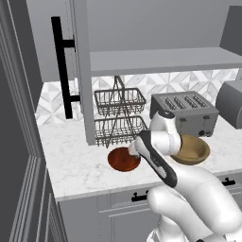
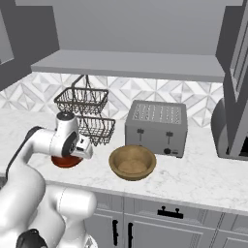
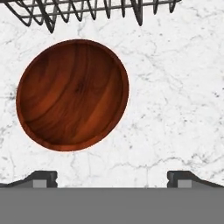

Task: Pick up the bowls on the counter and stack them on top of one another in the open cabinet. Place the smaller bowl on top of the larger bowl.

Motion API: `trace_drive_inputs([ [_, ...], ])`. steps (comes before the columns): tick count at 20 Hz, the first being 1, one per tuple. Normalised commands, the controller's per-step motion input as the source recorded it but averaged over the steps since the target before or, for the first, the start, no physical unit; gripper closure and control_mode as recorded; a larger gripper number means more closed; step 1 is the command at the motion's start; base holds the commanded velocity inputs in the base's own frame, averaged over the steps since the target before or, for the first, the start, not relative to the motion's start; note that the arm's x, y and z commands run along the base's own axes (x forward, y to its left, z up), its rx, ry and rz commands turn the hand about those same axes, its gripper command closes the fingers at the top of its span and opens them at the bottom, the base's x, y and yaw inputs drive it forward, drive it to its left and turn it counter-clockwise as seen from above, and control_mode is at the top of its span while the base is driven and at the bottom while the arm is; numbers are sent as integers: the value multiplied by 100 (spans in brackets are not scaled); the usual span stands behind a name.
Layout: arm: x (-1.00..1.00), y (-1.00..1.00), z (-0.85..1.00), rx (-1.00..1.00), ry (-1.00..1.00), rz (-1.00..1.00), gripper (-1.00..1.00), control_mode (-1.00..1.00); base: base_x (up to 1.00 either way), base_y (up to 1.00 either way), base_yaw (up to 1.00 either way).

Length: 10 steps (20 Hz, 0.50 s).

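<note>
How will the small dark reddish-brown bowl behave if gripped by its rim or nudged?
The small glossy dark reddish-brown wooden bowl looks rigid, so it probably won't flex. Its sheen suggests a slick rim that might slip in a light pinch. It is shallow and sits flat on the white marble counter, so a nudge would likely slide it rather than tip it.

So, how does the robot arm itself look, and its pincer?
The white arm is made of smooth, rounded glossy segments, with dark grey bands at the joints and a long dark strip along the forearm. A grey round cap sits on the wrist. The pincer ends in two small dark finger tips, each with a lighter grey pad. No cables can be seen, but there are small markings on the dark strip.
</note>
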Motion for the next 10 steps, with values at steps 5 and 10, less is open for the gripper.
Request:
trace_drive_inputs([
  [5, 46, 0, -29, 1, 7, 0, -100, -100, 0, 0, 0],
  [10, 42, 0, -20, 2, 6, 0, -100, -100, 0, 0, 0],
])
